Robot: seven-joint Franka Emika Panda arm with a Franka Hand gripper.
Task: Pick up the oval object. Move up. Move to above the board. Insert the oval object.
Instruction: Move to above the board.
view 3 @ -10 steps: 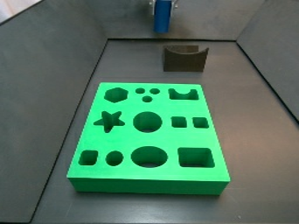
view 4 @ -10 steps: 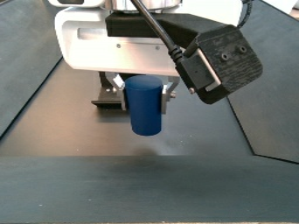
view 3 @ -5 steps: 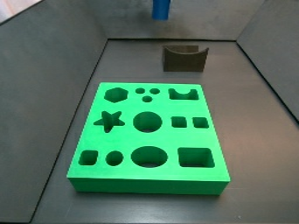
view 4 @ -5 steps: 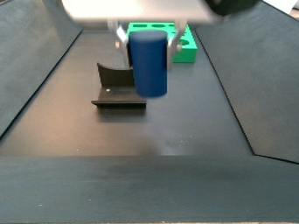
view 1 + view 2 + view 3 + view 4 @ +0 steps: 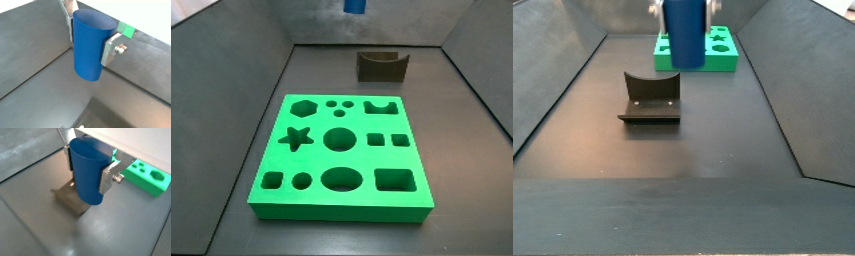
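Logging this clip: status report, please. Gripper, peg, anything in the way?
Gripper shut on the oval object, high off the floor. Not yet over the board. Dark notched block sits below; path to board looks open.

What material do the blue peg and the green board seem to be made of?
The blue peg, clamped in the hand, looks like smooth plastic with a soft satin sheen. The green board looks like matte plastic or dense foam: uniform colour, clean-cut holes. Neither can be confirmed from sight alone.
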